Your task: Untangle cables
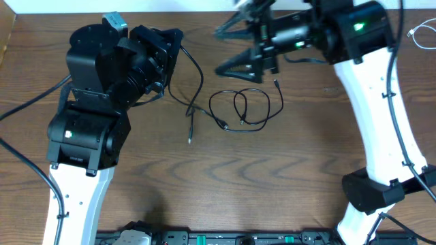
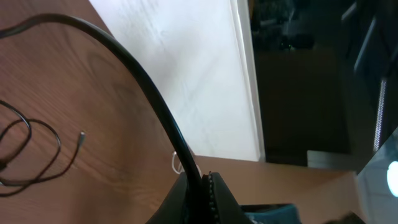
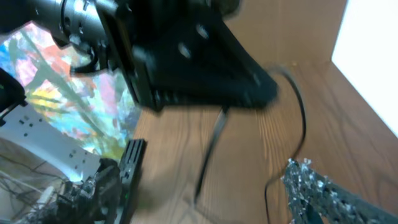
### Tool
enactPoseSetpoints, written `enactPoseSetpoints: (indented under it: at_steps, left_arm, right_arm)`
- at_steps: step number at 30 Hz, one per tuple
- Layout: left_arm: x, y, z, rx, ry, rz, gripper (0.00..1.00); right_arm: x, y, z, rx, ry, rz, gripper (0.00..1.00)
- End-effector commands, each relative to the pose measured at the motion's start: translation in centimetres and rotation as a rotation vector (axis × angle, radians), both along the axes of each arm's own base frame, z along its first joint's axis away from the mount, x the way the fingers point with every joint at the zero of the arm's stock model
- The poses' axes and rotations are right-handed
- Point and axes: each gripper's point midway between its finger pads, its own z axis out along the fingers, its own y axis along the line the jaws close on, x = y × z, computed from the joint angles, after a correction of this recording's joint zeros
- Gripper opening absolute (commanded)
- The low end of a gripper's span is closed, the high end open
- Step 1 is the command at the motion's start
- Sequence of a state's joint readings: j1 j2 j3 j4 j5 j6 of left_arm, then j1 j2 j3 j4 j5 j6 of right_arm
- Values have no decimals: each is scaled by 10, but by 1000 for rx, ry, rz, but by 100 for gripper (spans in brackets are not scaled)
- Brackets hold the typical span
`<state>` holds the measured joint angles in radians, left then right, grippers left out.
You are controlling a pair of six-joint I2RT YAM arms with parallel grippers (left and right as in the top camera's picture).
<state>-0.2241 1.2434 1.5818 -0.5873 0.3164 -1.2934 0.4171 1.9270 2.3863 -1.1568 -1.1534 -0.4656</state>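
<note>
My right gripper [image 1: 219,51] hangs wide open and empty, near the black cable [image 1: 242,109] looped on the table [image 1: 272,177]. My left gripper [image 2: 208,196] is closed, seemingly on a thin black cable, though that view is poor. The white cable [image 1: 422,30] lies far right.

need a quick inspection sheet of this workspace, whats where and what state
surface: wooden table, no spills seen
job's things: looped black cable mid-table, plug ends free; white cable at the far right corner
clutter: nothing seen
grippers: left gripper shut, seemingly on stray black cable; right gripper jaws open, empty, beyond the loop
cables: thick arm cable trails off the left arm
surroundings: white panel past the table's far edge
</note>
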Motion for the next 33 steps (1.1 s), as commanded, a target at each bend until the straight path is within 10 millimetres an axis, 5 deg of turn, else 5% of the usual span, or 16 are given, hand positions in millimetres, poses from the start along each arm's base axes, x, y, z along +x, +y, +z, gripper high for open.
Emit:
enactPoseSetpoints:
  at_steps: [1, 13, 21, 24, 28, 30, 32, 33]
  left_arm:
    - [-5, -2, 7, -68, 17, -2, 7]
    - [-7, -4, 6, -70, 22, -15, 7]
    - [-8, -2, -2, -60, 53, -3, 7]
    - [-7, 1, -3, -54, 55, 13, 8]
    - [-2, 29, -21, 24, 102, 171, 9]
    - [-2, 39, -25, 83, 101, 208, 28]
    - [-1, 48, -28, 158, 88, 235, 61]
    - [0, 51, -29, 185, 84, 244, 69]
  right_arm:
    - [10, 21, -6, -59, 102, -119, 71]
    - [21, 47, -33, -144, 176, -218, 44]
    - [18, 60, -29, -117, 157, -197, 1]
    - [24, 56, -29, -117, 161, -215, 1]
    - [56, 19, -8, -69, 172, -356, 1]
    - [64, -1, 6, -40, 161, -406, 1]
    - [74, -28, 24, 1, 156, -475, 1]
    - [78, -39, 31, 17, 158, -506, 1]
